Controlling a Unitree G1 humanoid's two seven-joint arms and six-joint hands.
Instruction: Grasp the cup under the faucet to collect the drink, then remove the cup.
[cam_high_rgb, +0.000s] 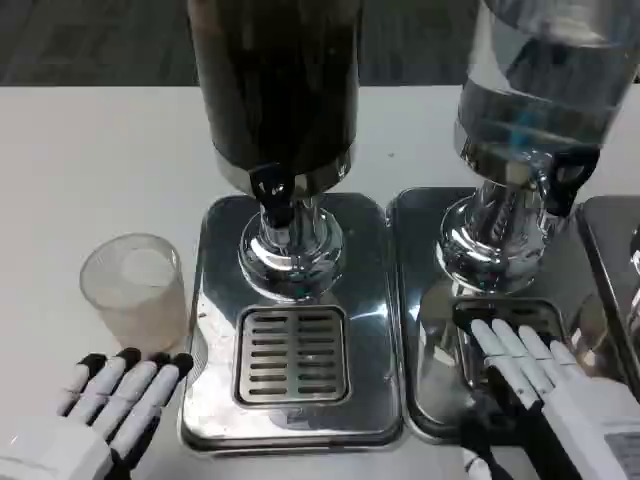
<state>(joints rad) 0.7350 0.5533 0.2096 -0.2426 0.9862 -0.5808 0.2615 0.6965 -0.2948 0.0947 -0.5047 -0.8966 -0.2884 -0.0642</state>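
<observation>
A clear plastic cup (135, 290) stands upright on the white table, left of the dark-drink dispenser's steel base (215, 300). The black faucet (271, 193) hangs over the slotted drip grate (292, 353), with nothing under it. My left hand (105, 410) lies at the bottom left, just in front of the cup, fingers spread and holding nothing. Over the drip grate (470, 312) of the neighbouring clear-liquid dispenser, my right hand (540, 375) rests with fingers stretched out and nothing in them.
The dark drink tank (275, 80) towers at centre and the clear tank (545, 80) with its black tap (565, 180) at right. A third steel base (615, 270) shows at the right edge. Bare table lies at left around the cup.
</observation>
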